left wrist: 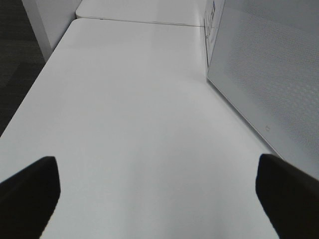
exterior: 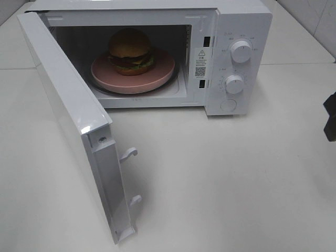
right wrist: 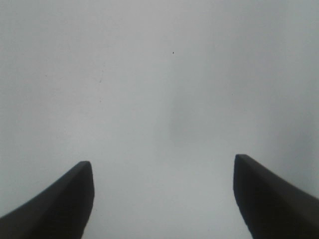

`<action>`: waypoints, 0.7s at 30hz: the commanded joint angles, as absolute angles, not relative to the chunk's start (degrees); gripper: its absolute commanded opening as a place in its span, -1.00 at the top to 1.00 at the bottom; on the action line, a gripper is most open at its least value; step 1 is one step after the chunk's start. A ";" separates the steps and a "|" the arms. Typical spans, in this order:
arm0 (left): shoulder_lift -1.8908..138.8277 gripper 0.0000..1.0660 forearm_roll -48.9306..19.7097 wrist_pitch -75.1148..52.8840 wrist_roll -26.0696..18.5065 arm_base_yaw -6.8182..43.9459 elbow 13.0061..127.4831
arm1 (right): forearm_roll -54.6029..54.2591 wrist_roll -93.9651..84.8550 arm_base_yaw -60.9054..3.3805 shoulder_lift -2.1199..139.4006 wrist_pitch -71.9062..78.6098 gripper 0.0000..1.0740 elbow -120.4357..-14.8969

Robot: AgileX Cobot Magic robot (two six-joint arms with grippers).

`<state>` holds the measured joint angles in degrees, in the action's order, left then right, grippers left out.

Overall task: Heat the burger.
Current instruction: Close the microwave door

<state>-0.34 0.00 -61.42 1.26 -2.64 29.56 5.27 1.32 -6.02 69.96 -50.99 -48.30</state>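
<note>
The small round burger with the yellow-orange bun (exterior: 130,50) is sitting on a round pink plate (exterior: 160,72) inside the boxy white microwave oven (exterior: 244,21). The white microwave door (exterior: 63,105) is swung wide open on the left side, standing out over the pale white table (exterior: 220,178). The control panel has two round white knobs, upper (exterior: 241,51) and lower (exterior: 234,83). The left end effector (left wrist: 157,172) is spread wide near the door, with only bare table between its dark fingers. The right end effector (right wrist: 162,174) is also spread apart and gripping nothing, over plain table.
</note>
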 commanded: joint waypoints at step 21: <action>-1.09 -0.92 -0.34 -61.36 1.32 -2.81 29.62 | 4.98 1.03 -5.67 37.76 -54.14 -0.42 -35.12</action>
<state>-0.34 0.00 -61.42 1.26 -2.64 29.56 5.16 1.49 -6.02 38.39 -54.26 -35.47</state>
